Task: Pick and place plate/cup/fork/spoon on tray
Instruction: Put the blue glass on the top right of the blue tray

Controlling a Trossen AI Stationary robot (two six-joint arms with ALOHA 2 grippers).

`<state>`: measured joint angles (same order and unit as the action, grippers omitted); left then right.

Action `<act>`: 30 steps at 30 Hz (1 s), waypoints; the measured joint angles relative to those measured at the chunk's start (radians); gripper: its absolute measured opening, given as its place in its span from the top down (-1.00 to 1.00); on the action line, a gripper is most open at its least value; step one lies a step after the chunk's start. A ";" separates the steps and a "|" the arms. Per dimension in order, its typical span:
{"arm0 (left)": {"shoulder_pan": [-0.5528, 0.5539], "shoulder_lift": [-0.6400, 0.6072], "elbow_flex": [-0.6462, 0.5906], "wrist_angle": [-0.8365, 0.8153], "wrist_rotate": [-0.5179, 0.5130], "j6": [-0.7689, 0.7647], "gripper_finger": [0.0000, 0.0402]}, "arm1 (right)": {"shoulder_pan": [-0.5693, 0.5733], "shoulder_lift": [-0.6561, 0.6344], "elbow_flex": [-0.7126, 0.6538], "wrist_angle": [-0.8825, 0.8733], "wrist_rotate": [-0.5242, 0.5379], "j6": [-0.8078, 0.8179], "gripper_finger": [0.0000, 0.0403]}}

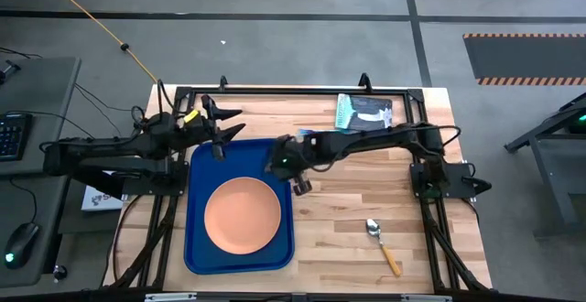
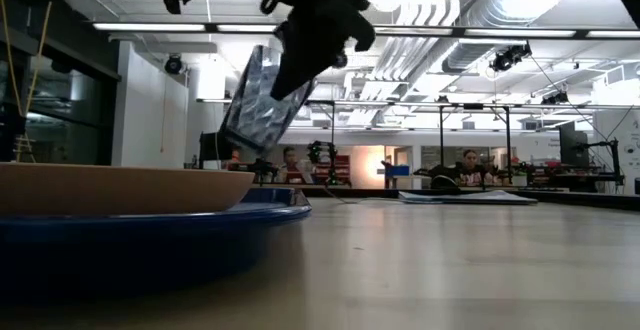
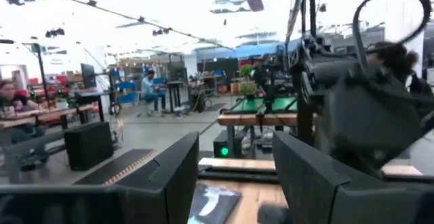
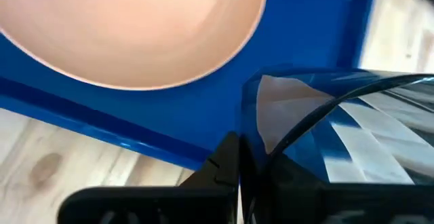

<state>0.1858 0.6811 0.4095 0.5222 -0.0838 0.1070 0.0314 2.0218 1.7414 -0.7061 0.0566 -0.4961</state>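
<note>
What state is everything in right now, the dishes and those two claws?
tray: flat on the table
plate: flat in the tray
packet: tilted, in the air, gripped
spoon: on the table, outside tray
left gripper: open, empty
right gripper: shut on packet

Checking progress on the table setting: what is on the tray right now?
Only the plate rests on the tray. The right gripper holds a packet tilted above its edge. Tray under the plate is hidden.
</note>
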 joint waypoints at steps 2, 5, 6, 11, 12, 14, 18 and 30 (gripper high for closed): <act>-0.006 0.000 0.000 -0.003 0.000 0.000 0.11 | -0.001 0.051 0.068 -0.056 -0.001 -0.002 1.00; -0.006 0.000 0.000 -0.003 0.001 0.001 0.11 | -0.014 0.141 0.174 -0.149 0.022 -0.011 1.00; -0.006 0.000 0.000 -0.002 0.001 0.001 0.11 | -0.020 0.167 0.209 -0.173 0.025 -0.017 1.00; -0.006 0.000 0.000 -0.008 0.001 0.001 0.11 | -0.051 0.250 0.348 -0.272 0.074 -0.036 1.00; -0.006 0.000 0.000 -0.014 0.001 0.001 0.11 | -0.059 0.262 0.363 -0.291 0.075 -0.035 1.00; -0.006 0.000 0.000 -0.023 0.001 0.001 0.11 | -0.073 0.281 0.388 -0.326 0.066 -0.023 1.00; -0.006 0.000 0.000 -0.025 0.001 0.001 0.11 | -0.091 0.290 0.404 -0.368 0.035 -0.004 1.00; -0.006 0.000 0.000 -0.018 0.002 0.001 0.11 | -0.120 0.290 0.404 -0.370 -0.061 0.123 0.90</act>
<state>0.1795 0.6812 0.4095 0.5038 -0.0818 0.1078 -0.0882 2.3116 2.1456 -1.0764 -0.0044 -0.3733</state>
